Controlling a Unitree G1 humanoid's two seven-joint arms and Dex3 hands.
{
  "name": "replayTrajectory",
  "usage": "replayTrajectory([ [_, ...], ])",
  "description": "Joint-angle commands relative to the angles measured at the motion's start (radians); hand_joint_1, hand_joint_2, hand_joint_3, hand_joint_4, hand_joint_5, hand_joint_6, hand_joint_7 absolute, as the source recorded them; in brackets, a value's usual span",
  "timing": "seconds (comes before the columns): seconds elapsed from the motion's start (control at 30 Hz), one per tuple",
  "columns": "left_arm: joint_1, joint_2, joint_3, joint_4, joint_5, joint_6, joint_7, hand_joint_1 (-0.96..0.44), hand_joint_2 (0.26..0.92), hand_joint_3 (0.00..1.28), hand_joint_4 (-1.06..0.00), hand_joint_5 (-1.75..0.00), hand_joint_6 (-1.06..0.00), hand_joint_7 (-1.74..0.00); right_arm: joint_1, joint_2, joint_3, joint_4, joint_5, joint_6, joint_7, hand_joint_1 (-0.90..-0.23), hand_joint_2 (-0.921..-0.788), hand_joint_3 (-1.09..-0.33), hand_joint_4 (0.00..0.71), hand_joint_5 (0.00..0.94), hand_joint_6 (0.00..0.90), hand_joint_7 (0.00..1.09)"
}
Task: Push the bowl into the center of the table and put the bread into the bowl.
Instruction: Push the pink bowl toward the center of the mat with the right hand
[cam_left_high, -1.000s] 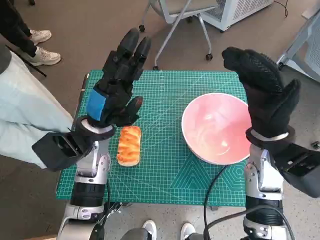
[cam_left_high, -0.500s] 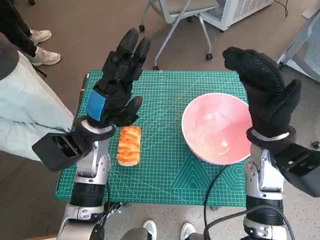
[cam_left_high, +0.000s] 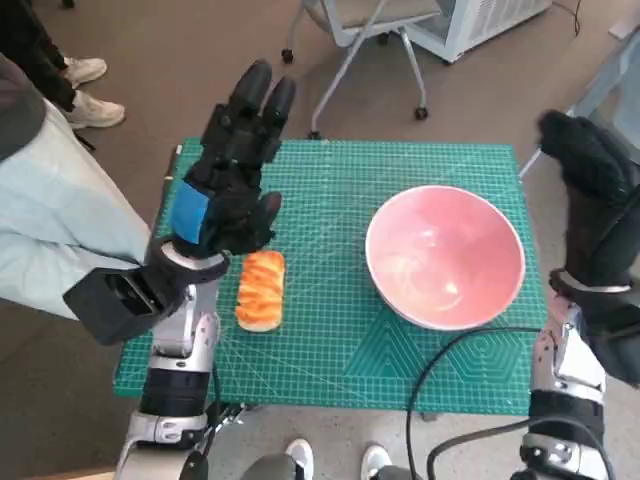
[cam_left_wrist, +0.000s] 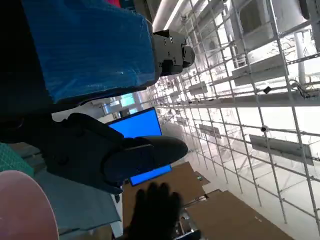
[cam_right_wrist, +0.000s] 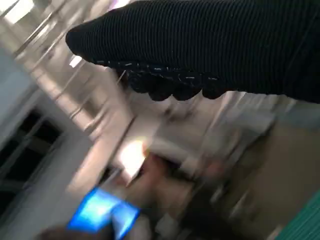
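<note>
The pink bowl (cam_left_high: 445, 257) sits on the right half of the green cutting mat (cam_left_high: 330, 330); its rim (cam_left_wrist: 22, 210) also shows in the left wrist view. A golden bread roll (cam_left_high: 261, 290) lies on the mat's left side. My left hand (cam_left_high: 225, 170) is raised above the mat just beyond the bread, fingers extended and apart, holding nothing. My right hand (cam_left_high: 595, 190) is raised off the mat's right edge, beside the bowl and clear of it, holding nothing. The right wrist view is blurred and shows the glove (cam_right_wrist: 210, 45) and the room behind it.
A person's pale trouser leg (cam_left_high: 50, 230) is close to the table's left edge, with white shoes (cam_left_high: 85, 90) behind. An office chair base (cam_left_high: 350, 60) stands beyond the table's far edge. A black cable (cam_left_high: 440, 370) hangs over the near edge.
My right hand has swung out to the right, from above the bowl's right rim to beyond the mat's edge. The bowl now shows whole. The left hand has barely moved.
</note>
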Motion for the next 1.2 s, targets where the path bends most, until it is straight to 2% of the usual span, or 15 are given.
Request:
replayTrajectory([
  [0.03, 0.011, -0.007, 0.001, -0.01, 0.003, -0.008, 0.007, -0.62, 0.921, 0.57, -0.05, -0.01, 0.0, -0.23, -0.006, -0.025, -0.029, 0.185, -0.017, -0.03, -0.065, -0.638, -0.921, -0.765, 0.15, 0.0, 0.137, 0.28],
  [0.17, 0.008, -0.007, 0.002, -0.003, 0.009, -0.017, 0.006, -0.62, 0.921, 0.57, -0.05, -0.01, 0.0, -0.24, -0.03, -0.034, -0.052, 0.311, 0.026, -0.035, -0.056, -0.613, -0.921, -0.797, 0.143, 0.0, 0.136, 0.28],
  [0.3, 0.006, -0.004, 0.004, 0.003, 0.004, -0.019, 0.0, -0.62, 0.921, 0.58, -0.05, -0.01, 0.0, -0.24, -0.054, -0.035, -0.084, 0.423, 0.078, -0.005, -0.02, -0.595, -0.921, -0.82, 0.134, 0.0, 0.127, 0.26],
  [0.37, 0.005, -0.002, 0.006, 0.006, 0.003, -0.019, -0.003, -0.62, 0.921, 0.58, -0.05, -0.01, 0.0, -0.24, -0.061, -0.038, -0.089, 0.472, 0.08, 0.012, -0.023, -0.593, -0.921, -0.825, 0.129, 0.0, 0.123, 0.26],
  [0.4, 0.005, -0.002, 0.007, 0.008, 0.002, -0.018, -0.003, -0.62, 0.921, 0.58, -0.05, -0.01, 0.0, -0.23, -0.064, -0.04, -0.088, 0.496, 0.074, 0.021, -0.033, -0.573, -0.921, -0.834, 0.117, 0.0, 0.115, 0.25],
  [0.53, 0.007, 0.0, 0.011, 0.01, 0.002, -0.016, -0.002, -0.62, 0.921, 0.59, -0.05, -0.01, 0.0, -0.23, -0.072, -0.039, -0.08, 0.56, 0.055, 0.063, -0.066, -0.57, -0.921, -0.851, 0.116, 0.006, 0.122, 0.24],
  [0.63, 0.009, 0.002, 0.013, 0.007, 0.001, -0.01, 0.0, -0.62, 0.921, 0.59, -0.06, -0.01, 0.0, -0.24, -0.079, -0.029, -0.076, 0.59, 0.051, 0.1, -0.078, -0.569, -0.921, -0.865, 0.114, 0.005, 0.126, 0.23],
  [0.83, 0.014, 0.012, 0.016, 0.0, 0.003, -0.003, -0.003, -0.63, 0.921, 0.58, -0.06, -0.01, 0.0, -0.24, -0.107, 0.019, -0.083, 0.627, 0.071, 0.187, -0.062, -0.561, -0.921, -0.919, 0.091, 0.001, 0.131, 0.22],
  [1.03, 0.02, 0.026, 0.02, -0.01, 0.009, -0.004, -0.001, -0.64, 0.921, 0.58, -0.06, -0.01, 0.0, -0.24, -0.127, 0.054, -0.087, 0.642, 0.074, 0.235, -0.055, -0.565, -0.921, -0.948, 0.077, 0.0, 0.127, 0.21],
  [1.2, 0.022, 0.037, 0.026, -0.011, 0.003, -0.003, -0.005, -0.64, 0.921, 0.59, -0.05, -0.01, 0.0, -0.24, -0.156, 0.09, -0.097, 0.657, 0.088, 0.282, -0.042, -0.567, -0.921, -0.952, 0.079, 0.002, 0.125, 0.21],
])
